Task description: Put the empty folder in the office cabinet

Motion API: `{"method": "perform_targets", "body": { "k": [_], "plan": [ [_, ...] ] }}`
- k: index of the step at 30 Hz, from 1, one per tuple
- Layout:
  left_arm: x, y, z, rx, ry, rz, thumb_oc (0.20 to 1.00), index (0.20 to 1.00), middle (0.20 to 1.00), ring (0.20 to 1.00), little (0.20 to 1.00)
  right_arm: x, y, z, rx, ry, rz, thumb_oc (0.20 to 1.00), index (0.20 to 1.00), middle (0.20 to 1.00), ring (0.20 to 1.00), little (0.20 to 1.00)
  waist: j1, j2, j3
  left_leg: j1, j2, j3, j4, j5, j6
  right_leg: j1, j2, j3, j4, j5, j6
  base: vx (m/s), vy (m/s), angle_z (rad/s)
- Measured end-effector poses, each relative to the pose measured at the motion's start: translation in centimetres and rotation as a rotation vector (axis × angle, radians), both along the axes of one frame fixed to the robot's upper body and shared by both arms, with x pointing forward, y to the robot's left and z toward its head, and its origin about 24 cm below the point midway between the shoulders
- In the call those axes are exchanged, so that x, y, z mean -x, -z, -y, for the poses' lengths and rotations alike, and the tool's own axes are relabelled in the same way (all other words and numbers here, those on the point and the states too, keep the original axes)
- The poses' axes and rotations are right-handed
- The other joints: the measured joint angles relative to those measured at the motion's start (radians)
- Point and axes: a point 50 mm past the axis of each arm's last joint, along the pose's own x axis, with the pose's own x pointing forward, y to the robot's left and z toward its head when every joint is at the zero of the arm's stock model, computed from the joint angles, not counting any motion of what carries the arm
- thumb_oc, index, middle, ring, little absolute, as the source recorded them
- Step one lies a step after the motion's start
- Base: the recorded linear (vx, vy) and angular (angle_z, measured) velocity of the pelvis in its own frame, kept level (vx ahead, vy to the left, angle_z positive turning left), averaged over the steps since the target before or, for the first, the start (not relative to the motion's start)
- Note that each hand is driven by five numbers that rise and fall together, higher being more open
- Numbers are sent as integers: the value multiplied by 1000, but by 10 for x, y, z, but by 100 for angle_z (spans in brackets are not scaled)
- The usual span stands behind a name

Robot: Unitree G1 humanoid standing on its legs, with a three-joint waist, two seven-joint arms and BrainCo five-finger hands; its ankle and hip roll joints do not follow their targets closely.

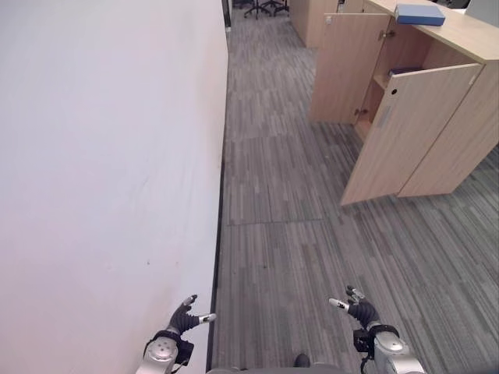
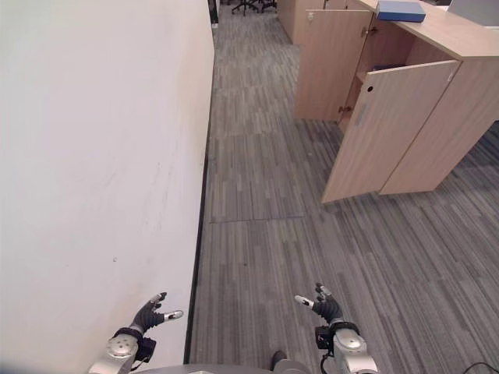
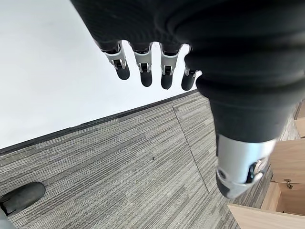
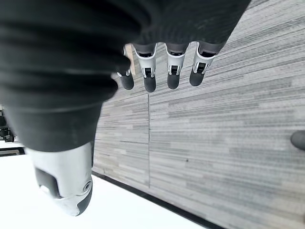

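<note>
A blue folder [image 1: 419, 14] lies flat on top of the wooden office cabinet [image 1: 460, 148] at the far right. Both cabinet doors stand open, the nearer door [image 1: 409, 132] swung out toward the aisle. A dark item [image 1: 403, 70] rests on the shelf inside. My left hand [image 1: 183, 318] hangs low at the bottom left, fingers straight, holding nothing. My right hand [image 1: 360, 310] hangs at the bottom right, also open and empty. In the left wrist view the left fingers [image 3: 145, 71] point at the floor and wall. The right fingers [image 4: 171, 71] point over carpet.
A long white wall [image 1: 101, 179] runs along the left, meeting the grey striped carpet [image 1: 281, 202] at a dark baseboard. Further cabinets [image 1: 312, 19] and office chair bases [image 1: 261, 6] stand at the far end of the aisle.
</note>
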Motion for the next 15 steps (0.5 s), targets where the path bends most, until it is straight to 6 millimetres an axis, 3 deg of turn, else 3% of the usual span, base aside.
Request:
{"method": "perform_targets", "body": {
  "k": [15],
  "plan": [
    [4, 1, -1, 38, -24, -8, 1000, 1000, 1000, 1000, 1000, 28, 14, 3, -12, 15, -100, 1000, 1000, 1000, 1000, 1000, -1, -13, 2, 19, -4, -1, -21, 4, -6, 46, 6, 1, -69, 36, 4, -3, -13, 0]
  ]
}}
